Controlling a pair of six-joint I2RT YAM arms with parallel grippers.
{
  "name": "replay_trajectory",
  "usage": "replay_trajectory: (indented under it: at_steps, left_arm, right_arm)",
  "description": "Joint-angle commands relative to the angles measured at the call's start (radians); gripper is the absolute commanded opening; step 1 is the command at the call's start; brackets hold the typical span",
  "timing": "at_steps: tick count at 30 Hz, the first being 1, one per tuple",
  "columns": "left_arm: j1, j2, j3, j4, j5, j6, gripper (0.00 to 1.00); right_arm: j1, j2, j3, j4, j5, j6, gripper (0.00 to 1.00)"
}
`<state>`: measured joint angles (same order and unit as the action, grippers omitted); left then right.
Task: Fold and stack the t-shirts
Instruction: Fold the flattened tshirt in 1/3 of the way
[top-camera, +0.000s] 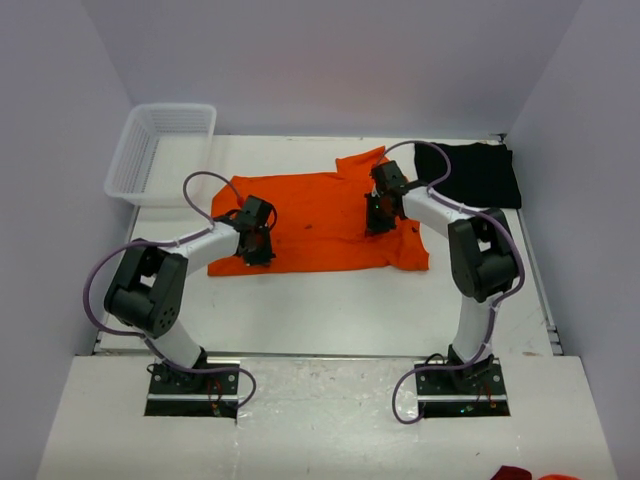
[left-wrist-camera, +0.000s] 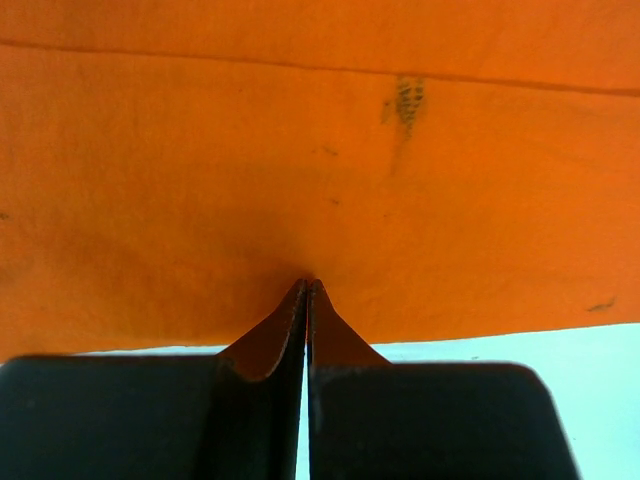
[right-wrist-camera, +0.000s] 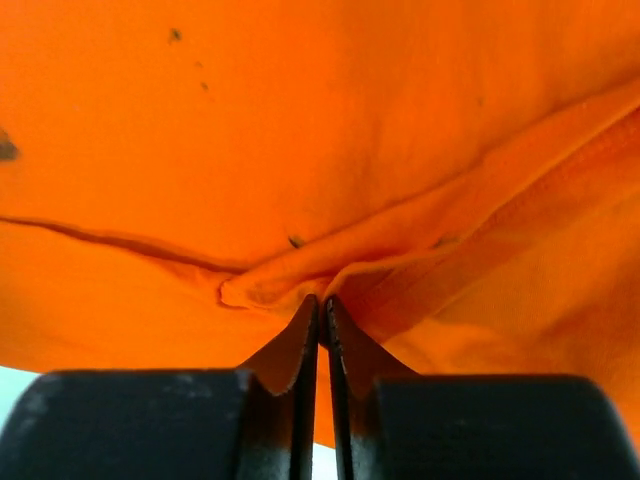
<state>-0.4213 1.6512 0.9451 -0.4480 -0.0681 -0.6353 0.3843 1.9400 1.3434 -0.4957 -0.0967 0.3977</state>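
Top external; basket, blk tee flank orange tee

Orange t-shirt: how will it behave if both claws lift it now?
Likely floppy: the orange t-shirt bunches into soft folds where the right claw pinches it. It will probably sag between that and the left claw, since it lies wide and flat. It looks like thin, light cloth, so small pinches may slip.

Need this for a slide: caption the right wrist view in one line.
Right gripper pinches a bunched fold of the orange t-shirt, jaws nearly together.
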Motion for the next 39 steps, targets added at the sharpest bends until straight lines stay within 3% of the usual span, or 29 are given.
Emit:
replay_trajectory:
  at_steps: [1,2,7,8,11,13,14,18,21,27,33,39]
  left_arm:
    - [-0.005,0.004,-0.029,0.028,-0.033,-0.009,0.00]
    - [-0.005,0.004,-0.035,0.029,-0.038,-0.010,0.00]
    - [-0.005,0.007,-0.052,0.038,-0.026,-0.009,0.00]
    - [-0.005,0.005,-0.054,0.040,-0.025,-0.006,0.00]
    - [-0.007,0.004,-0.055,0.038,-0.019,-0.001,0.00]
    - [-0.007,-0.010,-0.063,0.037,-0.015,0.003,0.00]
    - [-0.008,-0.019,-0.068,0.035,-0.015,0.005,0.00]
    - [-0.017,-0.068,-0.068,0.029,-0.015,0.014,0.00]
    - [-0.051,-0.087,-0.037,0.011,-0.045,0.025,0.00]
    - [-0.063,-0.093,-0.006,-0.020,-0.058,0.005,0.00]
    - [-0.056,-0.034,-0.005,-0.041,-0.064,-0.032,0.00]
    - [0.076,-0.050,-0.101,-0.028,-0.027,-0.047,0.00]
  right_arm:
    - [-0.001,0.005,0.080,0.000,-0.006,-0.005,0.04]
    - [-0.001,0.014,0.092,-0.004,-0.009,-0.008,0.00]
    - [-0.001,0.083,0.245,-0.055,0.006,-0.037,0.00]
    - [-0.005,0.109,0.342,-0.070,0.006,-0.051,0.07]
    - [-0.016,0.212,0.474,-0.112,0.011,-0.094,0.41]
    - [-0.018,0.223,0.548,-0.145,0.047,-0.120,0.56]
    - [-0.016,0.203,0.510,-0.132,0.093,-0.128,0.68]
    - [-0.016,0.007,0.284,-0.122,0.240,-0.099,0.89]
    - [-0.019,-0.142,0.083,-0.187,0.372,-0.039,0.89]
    - [-0.059,-0.401,-0.251,-0.147,0.388,0.116,0.85]
    - [-0.093,-0.423,-0.325,-0.095,0.362,0.249,0.79]
    - [-0.105,-0.467,-0.378,-0.064,0.328,0.268,0.77]
